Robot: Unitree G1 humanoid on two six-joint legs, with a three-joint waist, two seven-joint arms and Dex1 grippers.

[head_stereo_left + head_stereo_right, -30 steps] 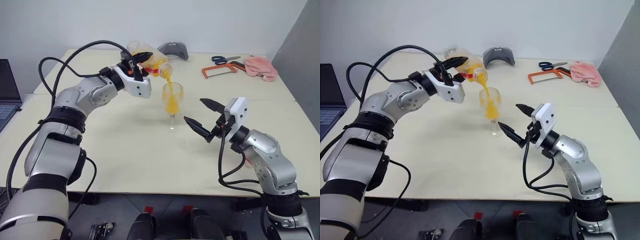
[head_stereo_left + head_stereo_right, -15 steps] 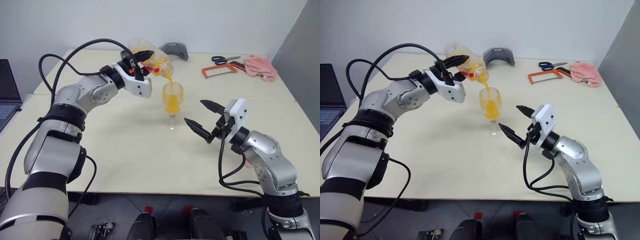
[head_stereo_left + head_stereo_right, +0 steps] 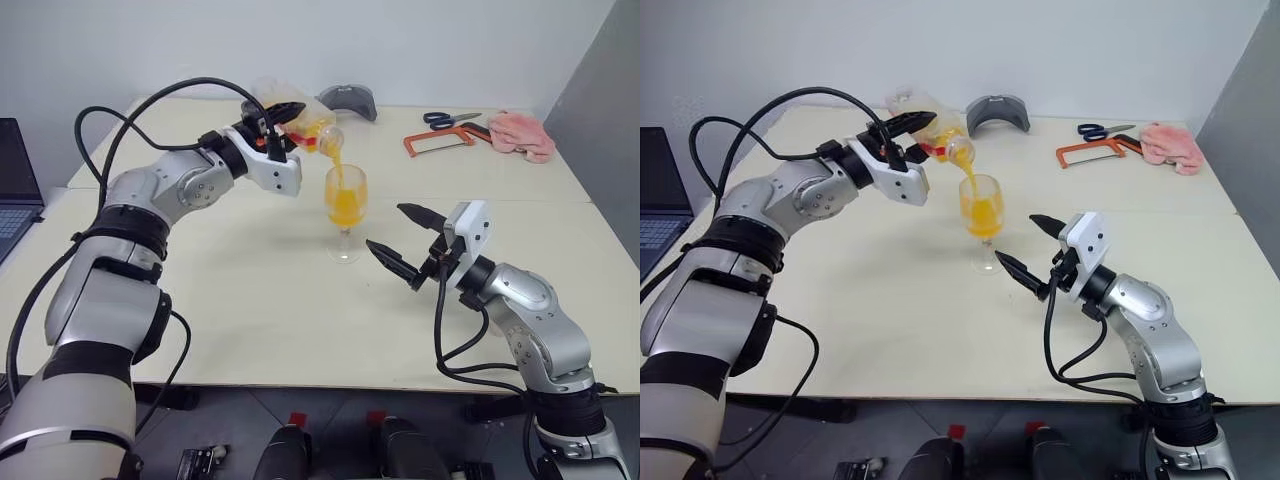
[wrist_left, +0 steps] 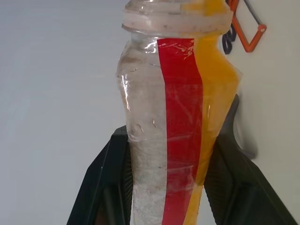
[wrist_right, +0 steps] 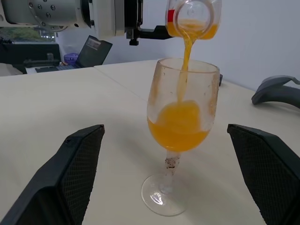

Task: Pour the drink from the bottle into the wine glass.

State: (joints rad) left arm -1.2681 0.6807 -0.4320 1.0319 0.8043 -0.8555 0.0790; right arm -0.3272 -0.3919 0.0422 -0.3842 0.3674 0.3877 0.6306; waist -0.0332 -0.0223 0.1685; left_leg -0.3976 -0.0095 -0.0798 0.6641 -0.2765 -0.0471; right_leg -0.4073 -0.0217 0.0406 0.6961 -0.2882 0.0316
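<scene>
Left gripper clamped on the bottle, one black finger on each side of its body as the left wrist view shows, red label strip between them; bottle tipped past level, long axis running from the gripper toward the robot's right and slightly down, open mouth as the lowest point, directly above the rim of the wine glass; the drink leaves the mouth as a thin orange stream and lands inside the bowl, which looks roughly half full; some drink remains along the lower side of the bottle; glass upright on the table, foot flat, near the table's middle, below and just right of the left gripper; right gripper spread wide and holding nothing, level, pointing at the glass from the robot's right, stem and foot lying ahead of the gap between its fingers but apart from them, no contact; judgement: pour in progress, the controlling relation is mouth-over-rim; further tilt about a line across the bottle's long axis should keep the mouth above the bowl centre, else the stream may catch the rim; the left arm is the working one, the right being the nearer to steady the stem if needed; far right of the table, a hacksaw, scissors and pink cloth, well apart from the work.
</scene>
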